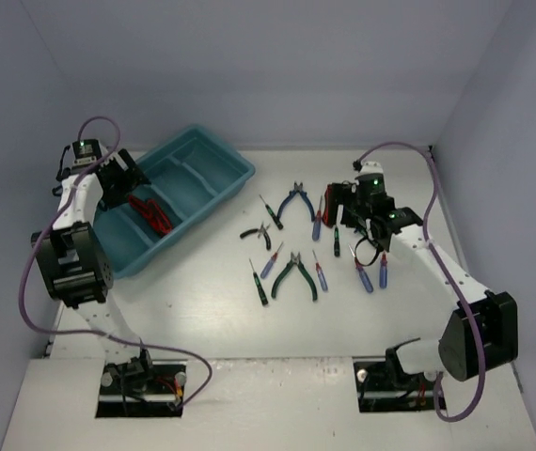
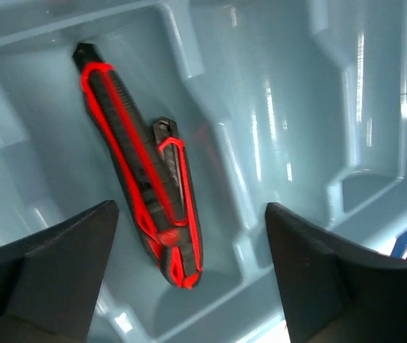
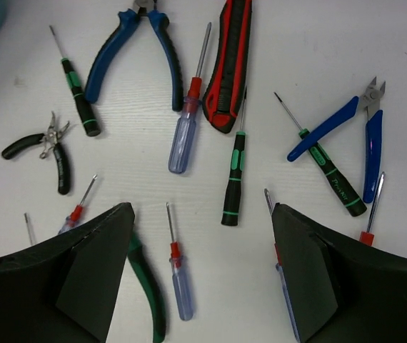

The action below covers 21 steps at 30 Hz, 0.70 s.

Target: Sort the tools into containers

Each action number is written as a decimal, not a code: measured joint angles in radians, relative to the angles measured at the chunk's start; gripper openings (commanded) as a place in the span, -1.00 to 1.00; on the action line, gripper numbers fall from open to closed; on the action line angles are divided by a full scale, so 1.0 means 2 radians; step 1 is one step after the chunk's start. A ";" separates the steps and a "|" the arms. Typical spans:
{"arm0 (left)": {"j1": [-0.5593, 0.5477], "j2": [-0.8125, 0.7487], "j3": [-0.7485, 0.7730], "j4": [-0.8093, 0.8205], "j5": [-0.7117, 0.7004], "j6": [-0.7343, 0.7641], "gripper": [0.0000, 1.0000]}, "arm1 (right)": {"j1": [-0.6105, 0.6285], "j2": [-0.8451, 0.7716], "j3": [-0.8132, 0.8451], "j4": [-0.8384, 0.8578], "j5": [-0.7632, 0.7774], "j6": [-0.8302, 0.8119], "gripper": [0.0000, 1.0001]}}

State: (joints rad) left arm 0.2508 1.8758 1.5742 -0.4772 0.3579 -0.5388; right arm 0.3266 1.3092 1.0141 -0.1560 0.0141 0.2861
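Top external: white table [image 1: 213, 315], pale walls [image 1: 277, 66], tools [image 1: 296, 275] scattered; left hand [image 2: 191, 207], right hand [image 3: 200, 211] spread wide, empty.

The tray [image 1: 238, 171] sits askew at the far left of the table [image 1: 212, 310]. Two knives [image 2: 146, 193] lie side by side, touching, in one compartment of its left half, below the left pincer [image 2: 191, 207]. The remaining tools are spread on the table to the tray's right, well apart from it — a third knife [image 3: 228, 64] on the far side, large pliers [image 3: 132, 50] just left of it, one screwdriver [image 3: 182, 136] between the two, small pliers [image 3: 46, 146] farther left. Right of that knife, side cutters [image 3: 353, 128] cross another screwdriver [image 3: 328, 168]. The right pincer [image 3: 200, 236] hangs above this spread.
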 measured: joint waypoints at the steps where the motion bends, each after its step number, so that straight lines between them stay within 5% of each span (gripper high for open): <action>1: 0.000 -0.005 0.002 -0.005 -0.001 0.002 0.82 | -0.002 0.020 0.008 0.000 0.005 0.001 0.46; 10: -0.018 -0.141 -0.001 -0.059 -0.041 0.017 0.82 | -0.032 0.185 0.101 0.004 0.038 0.033 0.36; 21: -0.177 -0.359 -0.132 -0.081 -0.085 0.029 0.82 | -0.049 0.332 0.200 0.006 0.047 0.036 0.28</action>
State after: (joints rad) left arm -0.1026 1.1574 1.3101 -0.6393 0.1885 -0.4814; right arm 0.2295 1.9728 1.4151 -0.1432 0.1086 0.3589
